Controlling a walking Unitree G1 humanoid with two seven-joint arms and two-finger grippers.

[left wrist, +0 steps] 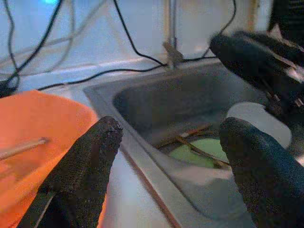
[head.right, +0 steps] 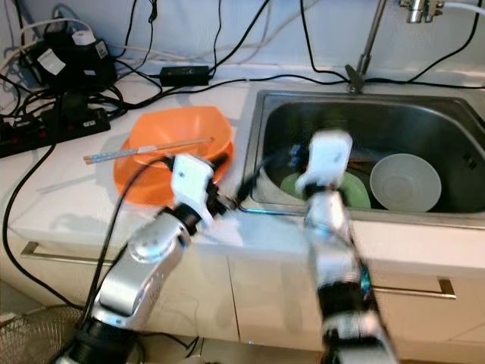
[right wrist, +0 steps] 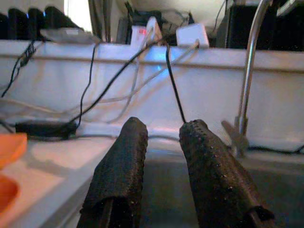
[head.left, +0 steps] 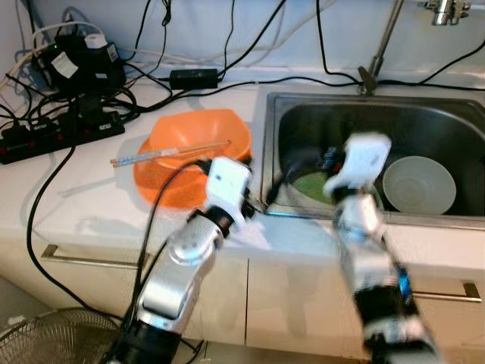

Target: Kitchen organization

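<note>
While left gripper [left wrist: 166,166] jaws gape wide, right gripper [right wrist: 159,166], jaws narrow, hangs nearer sink [head.left: 303,114] chopsticks [left wrist: 199,152].

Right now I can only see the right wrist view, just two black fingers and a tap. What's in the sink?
Observer: A white bowl sits in the sink, towards its right side.
Operator: Is anything else in there?
Observer: Yes, a green plate lies just left of that bowl.
Operator: Where's my other hand?
Observer: The left hand is open over the counter at the sink's left rim, next to an orange bowl with chopsticks across it.
</note>
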